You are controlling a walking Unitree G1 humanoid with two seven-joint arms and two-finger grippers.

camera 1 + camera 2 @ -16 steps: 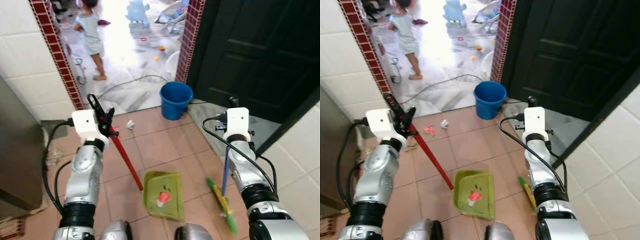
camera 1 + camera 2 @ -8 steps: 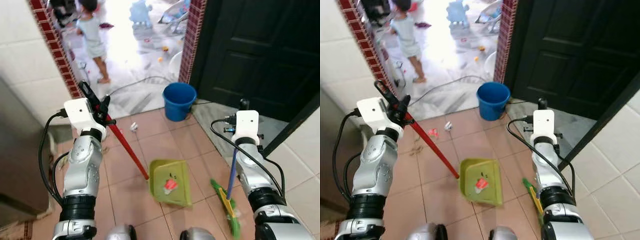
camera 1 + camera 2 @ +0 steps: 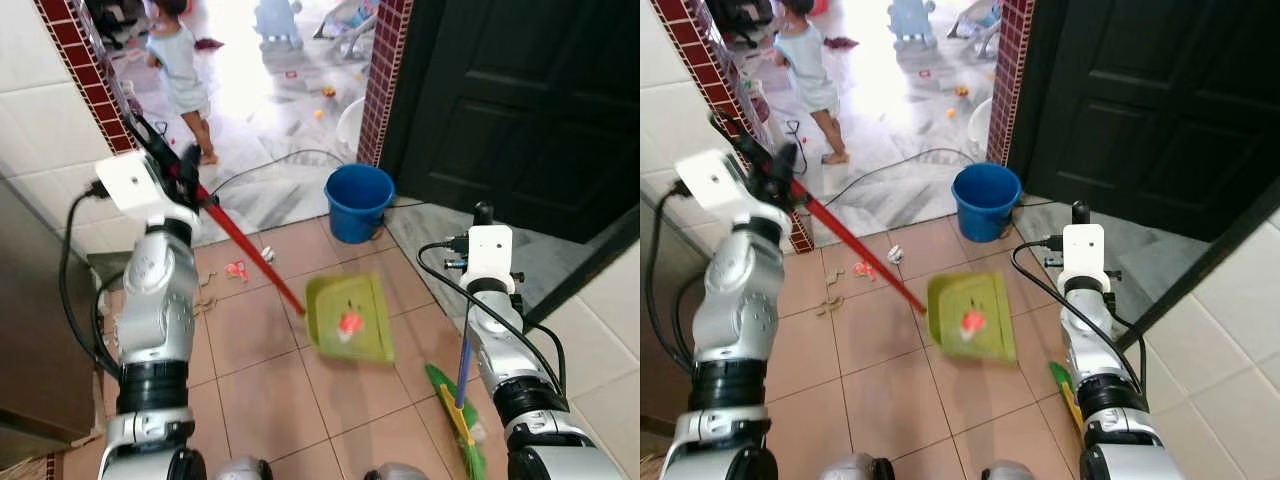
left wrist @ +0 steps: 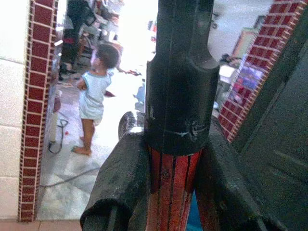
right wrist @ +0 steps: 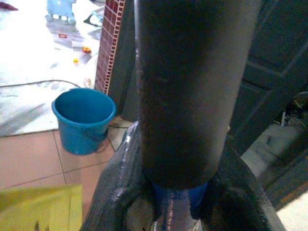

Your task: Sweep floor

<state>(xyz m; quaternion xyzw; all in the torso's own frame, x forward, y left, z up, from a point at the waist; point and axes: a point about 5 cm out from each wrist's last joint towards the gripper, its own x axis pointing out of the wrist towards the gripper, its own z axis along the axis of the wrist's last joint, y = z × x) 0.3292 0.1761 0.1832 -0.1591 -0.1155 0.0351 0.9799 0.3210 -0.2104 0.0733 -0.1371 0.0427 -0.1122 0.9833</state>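
Your left pincer (image 3: 178, 165), clenched on the red-handled green plastic dustpan (image 3: 350, 318), has lifted it off the floor, litter aboard, so emptying comes next.

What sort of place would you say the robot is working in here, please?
Most likely a home's tiled utility or kitchen corner: terracotta floor tiles, a blue bucket by a dark door, and a sunlit room beyond, strewn with toys.

You have bare terracotta floor tiles (image 3: 260, 400) at lower centre between the arms. The raised green plastic dustpan (image 3: 350, 318) on its red handle (image 3: 250, 250) crosses mid-frame. A round blue plastic bucket (image 3: 358, 200) stands by the doorway's right edge at upper centre, with a black cable (image 3: 265, 165) and a standing child (image 3: 180, 75) beyond. The dark panelled door (image 3: 510, 100) closes off your upper right.
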